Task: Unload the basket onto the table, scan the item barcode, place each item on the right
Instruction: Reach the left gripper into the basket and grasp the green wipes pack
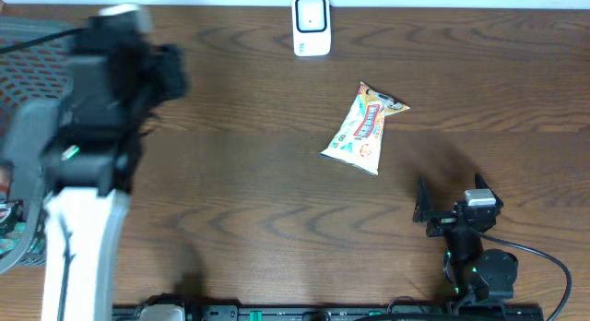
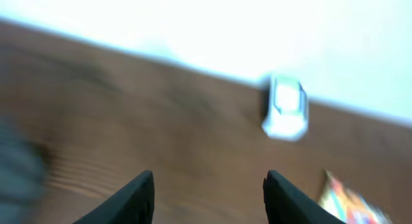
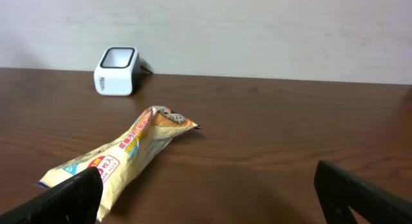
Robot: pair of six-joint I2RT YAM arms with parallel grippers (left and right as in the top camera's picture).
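Observation:
The item, a colourful snack bag [image 1: 365, 127], lies flat on the wooden table right of centre. The white barcode scanner [image 1: 312, 26] stands at the table's far edge. My left gripper [image 1: 173, 72] hangs high over the table's left part, blurred by motion. In the left wrist view it [image 2: 209, 195] is open and empty, facing the scanner [image 2: 285, 107], with the bag's corner [image 2: 351, 201] at lower right. My right gripper [image 1: 450, 194] rests near the front right, wide open. In the right wrist view it [image 3: 209, 198] holds nothing; the bag [image 3: 122, 153] lies by its left finger and the scanner [image 3: 116, 71] stands beyond.
A dark mesh basket [image 1: 18, 44] with colourful packets sits at the table's left edge, partly behind my left arm. A cable [image 1: 544, 261] runs from the right arm's base at the front edge.

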